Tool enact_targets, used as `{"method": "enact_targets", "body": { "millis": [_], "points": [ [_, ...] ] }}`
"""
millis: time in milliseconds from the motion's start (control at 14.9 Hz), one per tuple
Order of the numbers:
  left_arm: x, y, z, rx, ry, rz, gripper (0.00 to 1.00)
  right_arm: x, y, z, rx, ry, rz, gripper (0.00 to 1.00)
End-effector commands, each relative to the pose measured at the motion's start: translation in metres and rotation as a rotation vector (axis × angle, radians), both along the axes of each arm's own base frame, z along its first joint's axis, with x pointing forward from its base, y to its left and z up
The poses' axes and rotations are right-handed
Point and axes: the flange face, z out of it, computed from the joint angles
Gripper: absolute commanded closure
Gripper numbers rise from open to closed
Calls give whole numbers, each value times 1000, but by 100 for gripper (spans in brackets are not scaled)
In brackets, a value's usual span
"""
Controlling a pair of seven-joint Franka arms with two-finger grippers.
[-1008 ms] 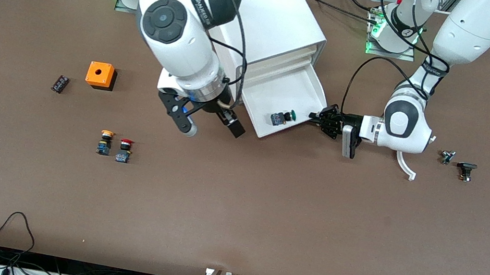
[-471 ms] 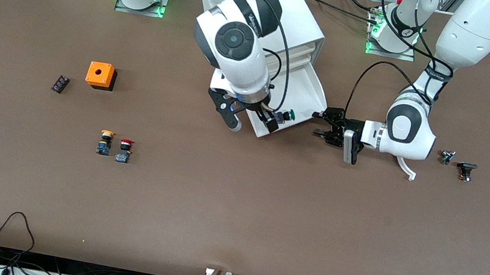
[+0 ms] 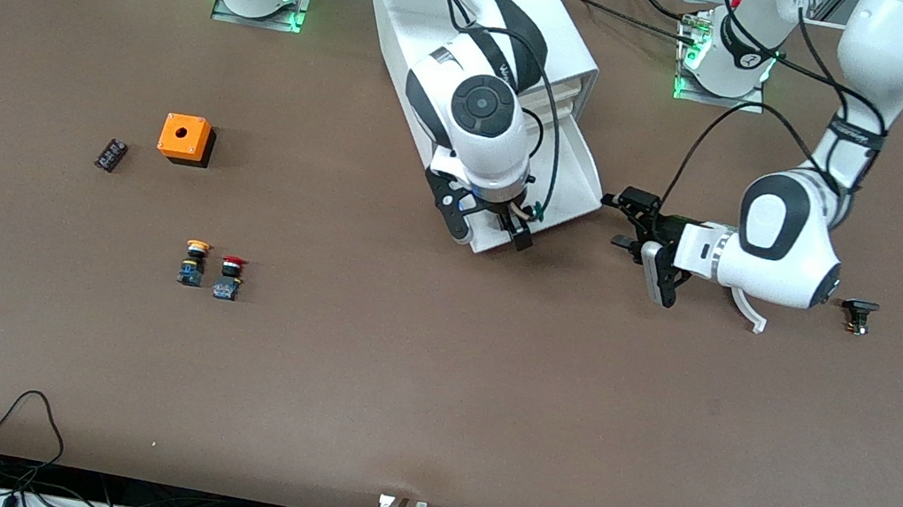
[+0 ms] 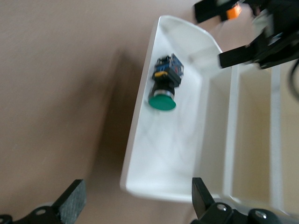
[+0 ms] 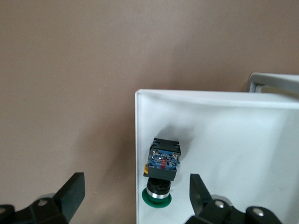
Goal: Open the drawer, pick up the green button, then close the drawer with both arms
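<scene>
Right claw (image 3: 493, 235) has swung over the drawer's (image 3: 578, 185) front edge above the button (image 4: 165, 84), spread; left claw (image 3: 626, 219) backed off, spread.

button (image 4: 164, 87): in the front view we see only a bit of its green cap; the right arm (image 3: 480, 124) covers the rest.
drawer (image 3: 574, 184): in the front view we see its right part and some of its front and left; the right arm hides the middle.
cabinet (image 3: 539, 25): the right arm crosses it and hides part of its top and front.
right gripper (image 5: 135, 198): the right wrist view cuts off its fingers at the edge.
left gripper (image 4: 138, 200): cut off at the edge of its own wrist view.
small black part (image 3: 858, 314): too small for us to make out.
</scene>
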Motion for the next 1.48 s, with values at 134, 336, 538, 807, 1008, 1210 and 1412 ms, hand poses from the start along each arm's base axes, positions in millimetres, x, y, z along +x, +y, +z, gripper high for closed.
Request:
{"method": "enact_targets", "body": {
  "millis": [134,336,538,807,1008,1210,1412],
  "points": [
    [36,0,92,354,165,18,0,-18,12,-31,-46,1,-7,1],
    [42,-6,125,498,211,75,0,-31,17,-47,-58,-13,12,1],
    [44,-12,146,611,225,145,0,-32,16,-51,-60,-12,14,10],
    [51,-14,164,668,254,261,0,-32,16,-50,-67,-20,33,66],
    [55,-10,179,725,245,309,0,-32,15,-50,-80,-31,46,100],
    [66,-5,209,832,123,325,0,-29,13,-36,-75,-38,70,100],
    [87,6,205,853,83,343,0,-8,-2,1,-82,-46,146,100]
  ]
}}
